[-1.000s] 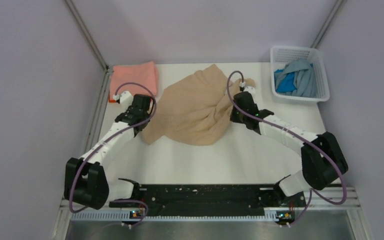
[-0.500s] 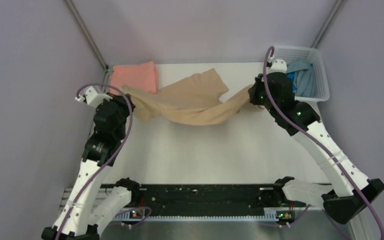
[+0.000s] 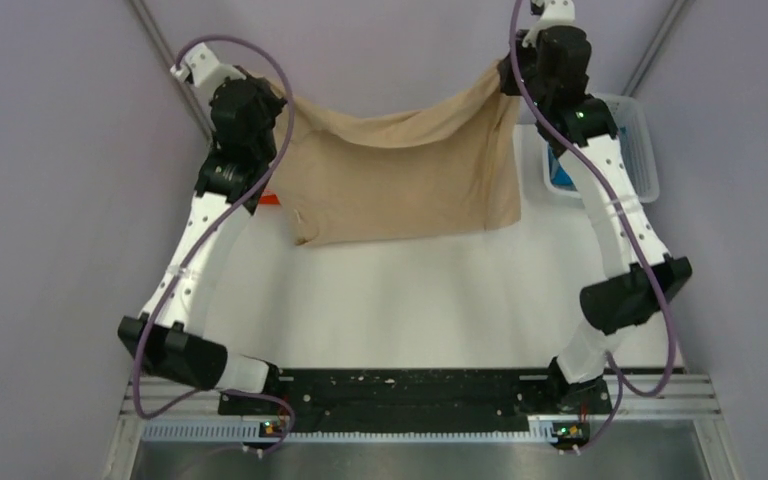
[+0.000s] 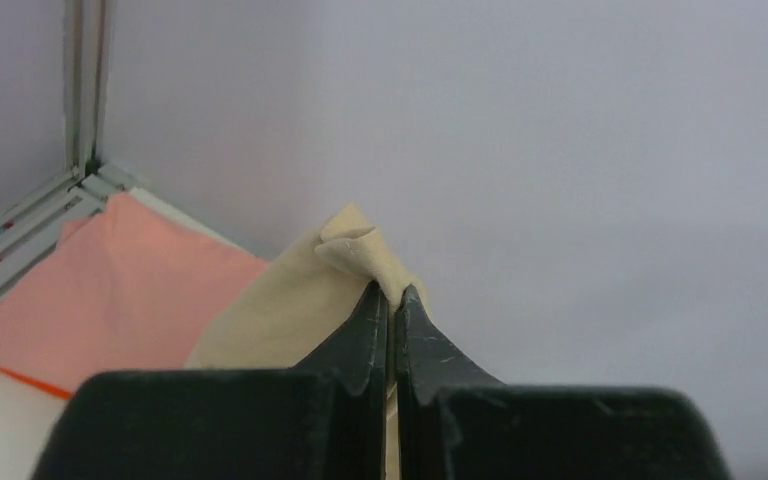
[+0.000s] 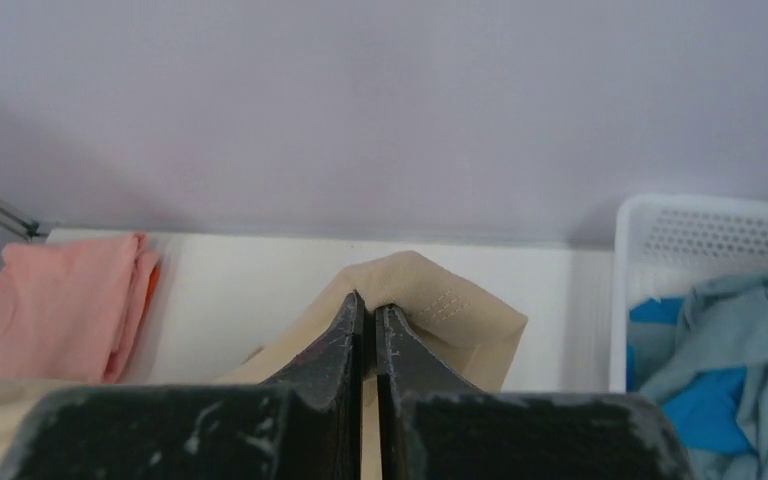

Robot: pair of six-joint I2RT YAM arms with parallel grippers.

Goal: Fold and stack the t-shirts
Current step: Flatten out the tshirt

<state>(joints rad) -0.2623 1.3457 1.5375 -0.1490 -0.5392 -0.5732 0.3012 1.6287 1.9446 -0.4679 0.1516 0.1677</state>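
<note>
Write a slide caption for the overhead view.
The left end effector and right end effector hold the tan t-shirt stretched out above the table.

My left gripper (image 4: 392, 296) is pinched tight on a tan t-shirt (image 4: 280, 320) corner, which bunches at 12 o'clock. A salmon pink t-shirt (image 4: 120, 290) lies flat at 9 o'clock.

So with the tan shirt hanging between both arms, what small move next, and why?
Probably lower both together toward the table to lay the tan t-shirt flat: it hangs spread, left tool and right tool each shut on a corner.
</note>
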